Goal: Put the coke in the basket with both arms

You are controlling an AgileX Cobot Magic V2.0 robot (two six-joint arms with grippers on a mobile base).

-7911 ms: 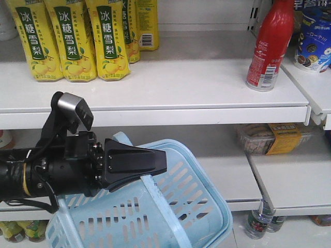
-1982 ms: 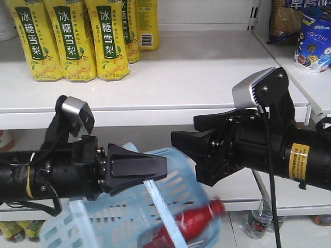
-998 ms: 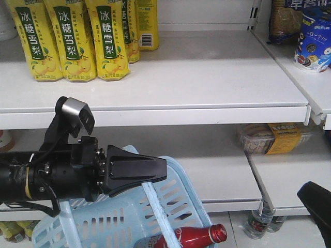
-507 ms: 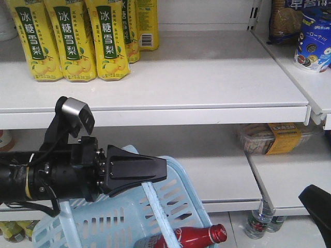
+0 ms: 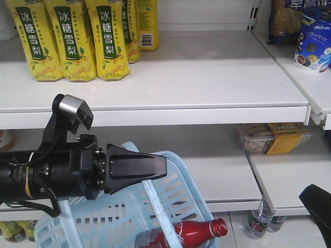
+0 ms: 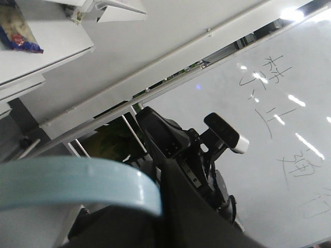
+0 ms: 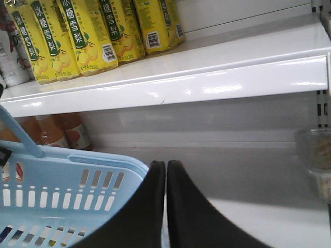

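Coke [image 5: 178, 236] lies on its side inside the basket [image 5: 183, 192] (left hand [image 5: 155, 168] gripping its handle; right hand [image 7: 166, 178] pressed together, empty).

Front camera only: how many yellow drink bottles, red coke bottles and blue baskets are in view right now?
yellow drink bottles: 5 (two at the back only partly seen)
basket: 1
coke: 1, lying in the basket
Total: 7
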